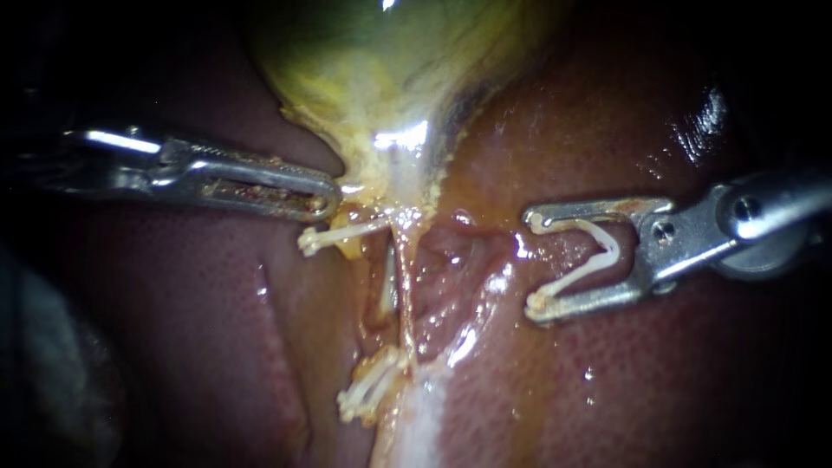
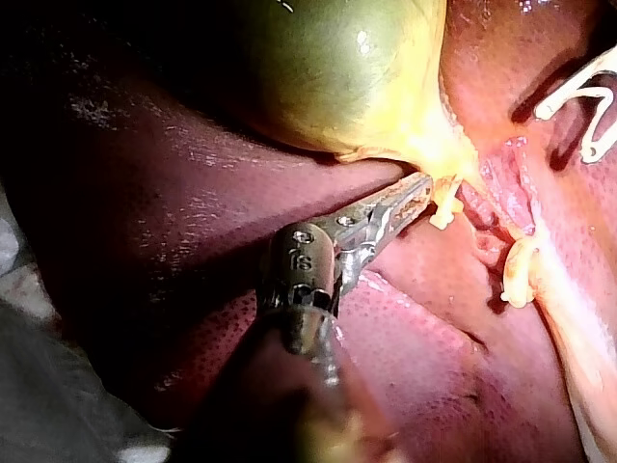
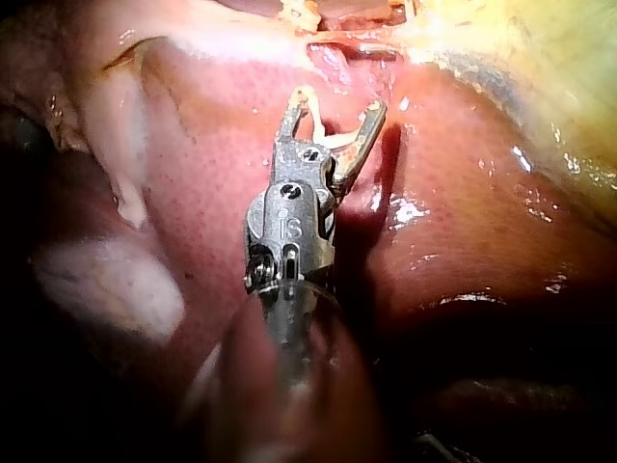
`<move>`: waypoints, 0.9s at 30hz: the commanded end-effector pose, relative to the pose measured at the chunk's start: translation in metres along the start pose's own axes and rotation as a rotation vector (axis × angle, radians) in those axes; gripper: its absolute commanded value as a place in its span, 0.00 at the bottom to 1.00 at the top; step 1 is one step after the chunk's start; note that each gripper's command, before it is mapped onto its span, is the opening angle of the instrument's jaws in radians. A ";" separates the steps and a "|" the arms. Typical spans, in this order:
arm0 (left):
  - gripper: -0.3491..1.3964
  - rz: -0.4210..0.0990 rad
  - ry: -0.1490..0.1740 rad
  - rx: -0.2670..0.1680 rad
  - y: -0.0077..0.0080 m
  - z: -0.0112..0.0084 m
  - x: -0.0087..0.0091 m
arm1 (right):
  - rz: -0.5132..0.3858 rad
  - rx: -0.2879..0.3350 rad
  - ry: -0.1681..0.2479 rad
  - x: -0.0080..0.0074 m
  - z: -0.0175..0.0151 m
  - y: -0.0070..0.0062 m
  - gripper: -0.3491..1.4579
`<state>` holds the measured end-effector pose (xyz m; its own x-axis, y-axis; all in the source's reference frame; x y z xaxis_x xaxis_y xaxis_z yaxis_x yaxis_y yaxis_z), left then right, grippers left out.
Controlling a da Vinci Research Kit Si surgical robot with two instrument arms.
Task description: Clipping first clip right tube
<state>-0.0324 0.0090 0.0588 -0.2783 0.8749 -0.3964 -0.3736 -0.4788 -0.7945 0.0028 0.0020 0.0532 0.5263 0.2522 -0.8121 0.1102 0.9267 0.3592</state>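
Right instrument (image 1: pixel 531 262) has its jaws spread wide around an open clip (image 1: pixel 613 251), apart from the right tube (image 1: pixel 402 290). Left instrument (image 1: pixel 326 204) rests closed at the gallbladder (image 1: pixel 381 87) neck. Closing early, or catching liver (image 1: pixel 607 381), would likely misplace the clip.

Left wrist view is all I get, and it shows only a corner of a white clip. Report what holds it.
Observer: The right tool holds it. In the endoscope view the white clip sits open between its jaws, which stand wide apart.
Operator: Now tell me whether it is on a tube.
Observer: Not yet. In the right wrist view a thin pale tube runs across ahead of the tool, clear of the clip's open end.
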 end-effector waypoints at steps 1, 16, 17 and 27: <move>0.00 -0.001 -0.002 -0.004 0.0001 -0.0005 0.0003 | 0.000 0.000 0.000 0.0000 0.0001 0.0000 0.47; 0.00 -0.033 0.024 0.008 0.0043 -0.0068 0.0039 | 0.074 0.054 0.042 0.0007 0.0034 -0.0002 0.46; 0.00 -0.032 0.025 0.009 0.0044 -0.0067 0.0039 | 0.085 0.060 0.049 0.0007 0.0040 -0.0003 0.46; 0.00 -0.032 0.027 0.013 0.0044 -0.0066 0.0038 | 0.206 0.099 0.086 0.0007 0.0106 -0.0007 0.46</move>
<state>-0.0293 0.0107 0.0508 -0.2424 0.8914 -0.3830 -0.3932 -0.4512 -0.8012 0.0127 -0.0017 0.0577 0.4689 0.4749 -0.7447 0.0882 0.8137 0.5745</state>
